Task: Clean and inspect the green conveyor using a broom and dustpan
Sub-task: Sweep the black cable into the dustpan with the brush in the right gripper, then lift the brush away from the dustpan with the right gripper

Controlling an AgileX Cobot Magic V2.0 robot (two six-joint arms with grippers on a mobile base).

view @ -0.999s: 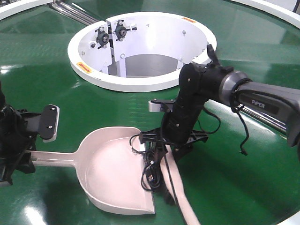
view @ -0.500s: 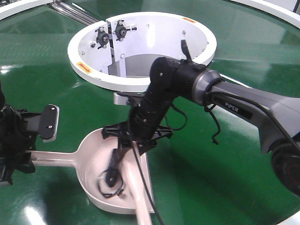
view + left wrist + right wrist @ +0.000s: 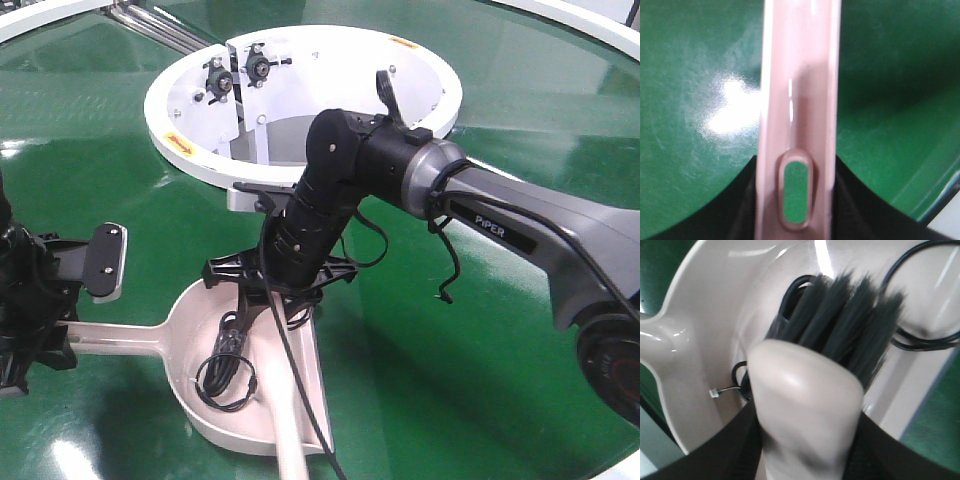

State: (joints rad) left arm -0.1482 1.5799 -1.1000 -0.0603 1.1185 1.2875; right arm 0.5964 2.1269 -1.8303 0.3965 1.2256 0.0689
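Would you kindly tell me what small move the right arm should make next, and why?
Probably lift the broom straight up out of the dustpan: the black cable already lies coiled inside the pan, so the sweep looks finished.

Bright overhead light glares off the green conveyor (image 3: 725, 107); the close broom (image 3: 805, 405) looks blurred.

Glossy and faintly ribbed on the green conveyor (image 3: 80, 120); smooth, shiny pale plastic for dustpan (image 3: 190, 318) and broom (image 3: 805, 400); dark matt bristles (image 3: 840, 315).
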